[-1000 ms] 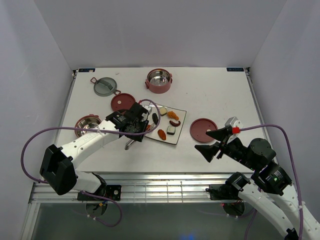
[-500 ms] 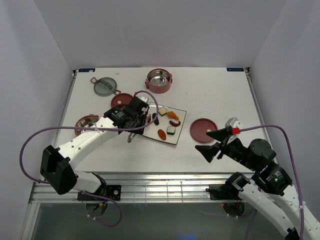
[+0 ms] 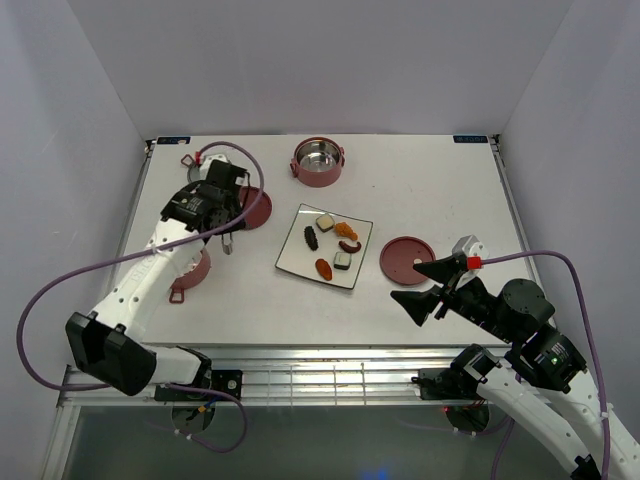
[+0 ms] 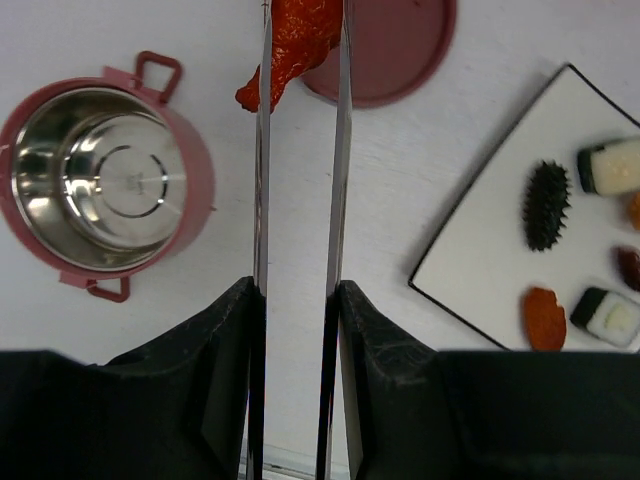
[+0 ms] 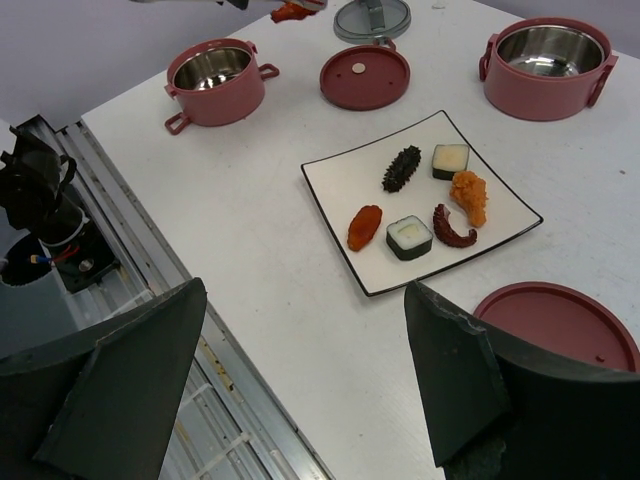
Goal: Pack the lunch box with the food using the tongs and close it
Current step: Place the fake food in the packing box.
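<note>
- Left gripper, half-closed, clamped the tongs, tips pinching an orange fried piece.
- Bowl, near the table's left edge, lay just sideways of those tips.
- Right gripper gaped wide, empty.

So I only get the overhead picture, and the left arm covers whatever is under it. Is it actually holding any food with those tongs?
Observer: Yes. The left wrist camera shows the tongs pinching a red-orange fried piece near their tips.
Visitor: And is anything packed on that side yet?
Observer: No. The near-left bowl shows only bare shiny steel inside.
Visitor: Is it about to drop the piece in?
Observer: It isn't lined up by that camera. The piece sits in front of the edge of the flat red lid, with the bowl off to one side.
</note>
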You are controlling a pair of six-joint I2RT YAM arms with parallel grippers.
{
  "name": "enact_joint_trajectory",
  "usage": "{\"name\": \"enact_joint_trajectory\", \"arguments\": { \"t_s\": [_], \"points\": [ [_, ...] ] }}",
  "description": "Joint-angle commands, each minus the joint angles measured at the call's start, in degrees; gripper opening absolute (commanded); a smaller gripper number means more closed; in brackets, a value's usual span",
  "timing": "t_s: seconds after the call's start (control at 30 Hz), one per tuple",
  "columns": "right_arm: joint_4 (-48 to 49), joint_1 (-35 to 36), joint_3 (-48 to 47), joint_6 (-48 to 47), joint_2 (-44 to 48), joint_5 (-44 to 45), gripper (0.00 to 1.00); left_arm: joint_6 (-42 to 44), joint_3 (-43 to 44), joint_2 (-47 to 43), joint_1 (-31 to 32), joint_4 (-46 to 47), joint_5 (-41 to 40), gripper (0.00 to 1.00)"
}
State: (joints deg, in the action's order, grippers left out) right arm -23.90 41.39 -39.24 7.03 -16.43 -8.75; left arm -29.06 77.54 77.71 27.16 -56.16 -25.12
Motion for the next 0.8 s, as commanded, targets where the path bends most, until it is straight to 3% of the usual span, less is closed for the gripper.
{"name": "enact_joint_trajectory", "arguments": {
  "t_s": [0.0, 0.27, 0.6, 0.77],
  "points": [
    [1.75, 0.54, -1.89, -0.7, 0.61, -0.91, 0.86, -3.28, -2.29, -6.34, -5.26, -0.54, -3.35, 0.0],
    [1.49, 1.06, -1.71, -0.61, 1.13, -1.53, 0.86, -4.6, -9.42, -9.59, -14.93, 2.63, -3.09, 0.0],
    [1.05, 2.21, -1.98, -0.7, 1.92, 0.32, 0.86, -6.36, -15.22, -13.9, -17.75, 3.6, -4.23, 0.0],
    [0.96, 2.38, -1.98, -0.61, 1.92, 0.75, 0.86, -7.06, -19.08, -15.31, -17.67, 4.75, -1.16, 0.0]
  ]
}}
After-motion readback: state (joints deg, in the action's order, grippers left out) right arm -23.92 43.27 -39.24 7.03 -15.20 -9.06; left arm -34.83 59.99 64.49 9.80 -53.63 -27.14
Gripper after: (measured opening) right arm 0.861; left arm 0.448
